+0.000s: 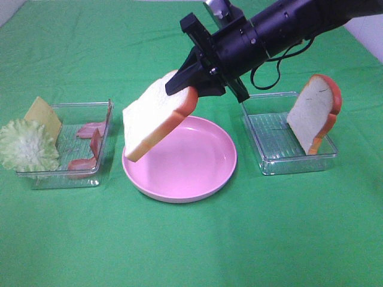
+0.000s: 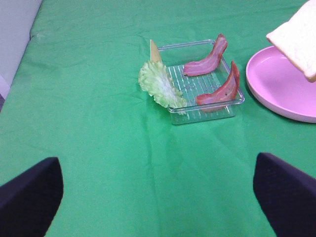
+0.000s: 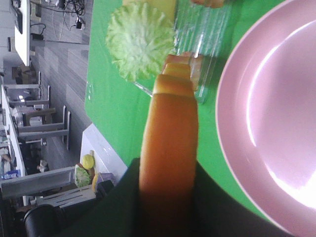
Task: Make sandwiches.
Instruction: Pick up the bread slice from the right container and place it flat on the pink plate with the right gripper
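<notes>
**Step one: laying the base**

We pinch a bread slice (image 1: 157, 119) by its crust in our right claw (image 1: 190, 84), tilted, the pink plate (image 1: 206, 173) just beneath. Next, we reckon: lower it, release it flat. Our left claw (image 2: 158, 202) stands spread, empty

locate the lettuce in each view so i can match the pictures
exterior high: the lettuce is at far left, leaning on the outer end of the clear tray.
left wrist: the lettuce leans on the tray end away from the pink plate.
right wrist: the lettuce shows past the held bread slice, beside the tray.
shared landmark: the pink plate, in all three views.
</notes>
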You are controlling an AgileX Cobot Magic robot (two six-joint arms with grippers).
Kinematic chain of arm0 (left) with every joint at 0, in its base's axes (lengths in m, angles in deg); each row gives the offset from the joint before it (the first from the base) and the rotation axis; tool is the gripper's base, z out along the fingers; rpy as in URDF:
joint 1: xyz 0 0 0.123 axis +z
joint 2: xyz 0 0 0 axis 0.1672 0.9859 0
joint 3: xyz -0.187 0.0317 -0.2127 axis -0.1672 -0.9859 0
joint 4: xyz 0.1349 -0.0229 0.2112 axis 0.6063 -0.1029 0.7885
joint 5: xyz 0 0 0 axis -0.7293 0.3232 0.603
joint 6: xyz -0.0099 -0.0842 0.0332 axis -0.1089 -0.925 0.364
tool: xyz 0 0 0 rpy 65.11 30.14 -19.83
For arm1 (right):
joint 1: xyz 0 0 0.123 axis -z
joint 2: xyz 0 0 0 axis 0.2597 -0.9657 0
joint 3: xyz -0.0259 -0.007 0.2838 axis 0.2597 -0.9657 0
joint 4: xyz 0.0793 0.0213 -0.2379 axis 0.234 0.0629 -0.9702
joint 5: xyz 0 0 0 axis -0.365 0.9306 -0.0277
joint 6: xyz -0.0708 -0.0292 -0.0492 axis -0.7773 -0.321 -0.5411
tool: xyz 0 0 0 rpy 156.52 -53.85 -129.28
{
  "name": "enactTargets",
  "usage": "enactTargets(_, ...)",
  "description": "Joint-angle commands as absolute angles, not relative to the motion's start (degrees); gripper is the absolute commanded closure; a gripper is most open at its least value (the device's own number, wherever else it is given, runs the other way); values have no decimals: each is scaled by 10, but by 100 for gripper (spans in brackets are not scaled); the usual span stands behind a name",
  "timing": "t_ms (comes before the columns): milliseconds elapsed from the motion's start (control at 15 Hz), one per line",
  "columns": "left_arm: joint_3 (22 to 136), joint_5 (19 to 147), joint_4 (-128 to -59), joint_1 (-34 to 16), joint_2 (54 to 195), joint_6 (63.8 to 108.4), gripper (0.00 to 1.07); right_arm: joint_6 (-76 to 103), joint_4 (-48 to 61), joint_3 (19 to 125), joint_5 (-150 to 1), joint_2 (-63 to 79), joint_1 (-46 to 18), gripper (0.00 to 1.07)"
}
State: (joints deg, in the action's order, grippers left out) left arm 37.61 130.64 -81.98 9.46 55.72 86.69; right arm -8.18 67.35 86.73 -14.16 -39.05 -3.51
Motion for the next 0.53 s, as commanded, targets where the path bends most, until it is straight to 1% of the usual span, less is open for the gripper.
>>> enactTargets(67, 375, 1308, -825, 93, 547, 866, 4, -108, 743, 863, -166, -430, -33, 107)
enactTargets(267, 375, 1308, -825, 93, 547, 866, 4, -131, 782, 863, -174, -468, -33, 107)
enactTargets(333, 375, 1308, -825, 93, 547, 866, 4, -131, 777, 863, -172, -481, -32, 107)
enactTargets(533, 375, 1308, -825, 93, 548, 866, 4, -120, 757, 863, -173, -489, -1, 107)
